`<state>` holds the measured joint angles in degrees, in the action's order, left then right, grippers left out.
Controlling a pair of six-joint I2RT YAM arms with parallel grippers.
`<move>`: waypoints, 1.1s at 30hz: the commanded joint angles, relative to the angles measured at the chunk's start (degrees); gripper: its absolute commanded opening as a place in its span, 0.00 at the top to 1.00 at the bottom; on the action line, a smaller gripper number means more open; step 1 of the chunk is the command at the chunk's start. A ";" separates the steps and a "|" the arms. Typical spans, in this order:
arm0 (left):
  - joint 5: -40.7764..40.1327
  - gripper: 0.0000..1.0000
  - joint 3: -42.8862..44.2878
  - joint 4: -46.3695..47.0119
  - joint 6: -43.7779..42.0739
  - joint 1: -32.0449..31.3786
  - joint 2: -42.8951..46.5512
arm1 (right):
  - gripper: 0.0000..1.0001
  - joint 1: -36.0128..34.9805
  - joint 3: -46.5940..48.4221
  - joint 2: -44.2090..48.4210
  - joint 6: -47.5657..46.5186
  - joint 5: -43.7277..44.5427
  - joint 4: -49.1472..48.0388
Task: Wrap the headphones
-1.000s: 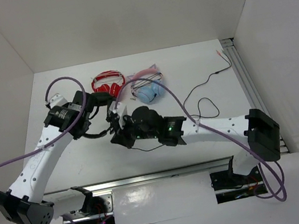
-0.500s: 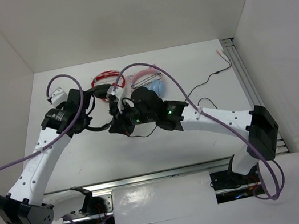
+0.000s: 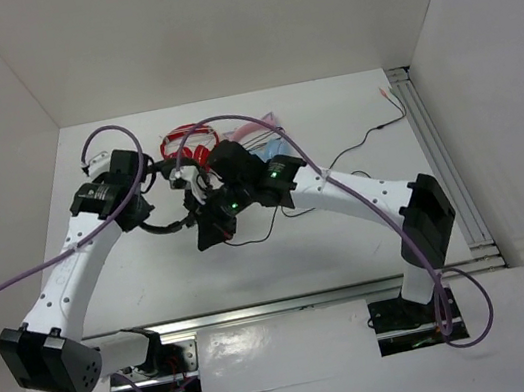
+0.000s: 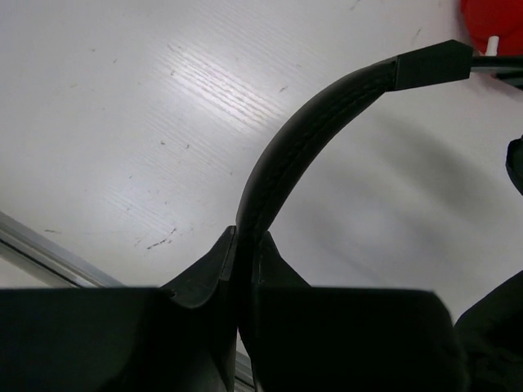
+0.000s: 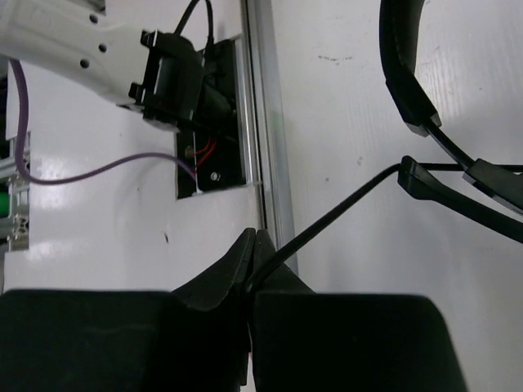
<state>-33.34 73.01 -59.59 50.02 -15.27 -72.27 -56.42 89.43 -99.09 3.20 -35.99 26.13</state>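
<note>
The black headphones hang between my two grippers above the table. In the top view their headband (image 3: 170,228) curves from my left gripper (image 3: 144,217) towards my right gripper (image 3: 206,234), and the right arm hides the earcups. In the left wrist view my left gripper (image 4: 245,245) is shut on the padded headband (image 4: 294,139). The right wrist view has my right gripper (image 5: 255,245) shut on the thin black cable (image 5: 343,204), which runs up to the headset frame (image 5: 400,65). More cable (image 3: 364,142) trails across the table to the right.
Red headphones (image 3: 186,138) lie at the back of the table, and the light blue and pink ones (image 3: 270,136) sit partly under the right arm. White walls enclose the table on three sides. A metal rail (image 3: 291,304) runs along the near edge, another along the right side (image 3: 439,165).
The right arm has turned, while its gripper has stayed close to the left one. The left gripper has shifted slightly towards the back with the headband.
</note>
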 commanded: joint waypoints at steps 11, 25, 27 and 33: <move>1.17 1.00 -3.76 8.97 -10.38 1.64 0.64 | 0.97 2.20 2.69 -4.71 -12.52 -0.66 17.90; 0.99 1.00 -2.96 6.07 -5.11 4.45 0.55 | 1.00 -0.96 -2.24 5.22 -6.81 6.34 9.11; 5.11 1.00 -0.86 6.07 -5.11 7.17 1.17 | 1.00 -2.11 -4.76 6.53 -5.94 9.87 7.54; 13.30 1.00 6.43 3.08 0.42 10.08 4.68 | 1.00 -2.11 -14.97 9.10 -0.22 13.14 -3.62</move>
<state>-22.98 74.17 -57.47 44.64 -5.76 -71.35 -58.48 77.25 -90.39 -0.30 -24.75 29.71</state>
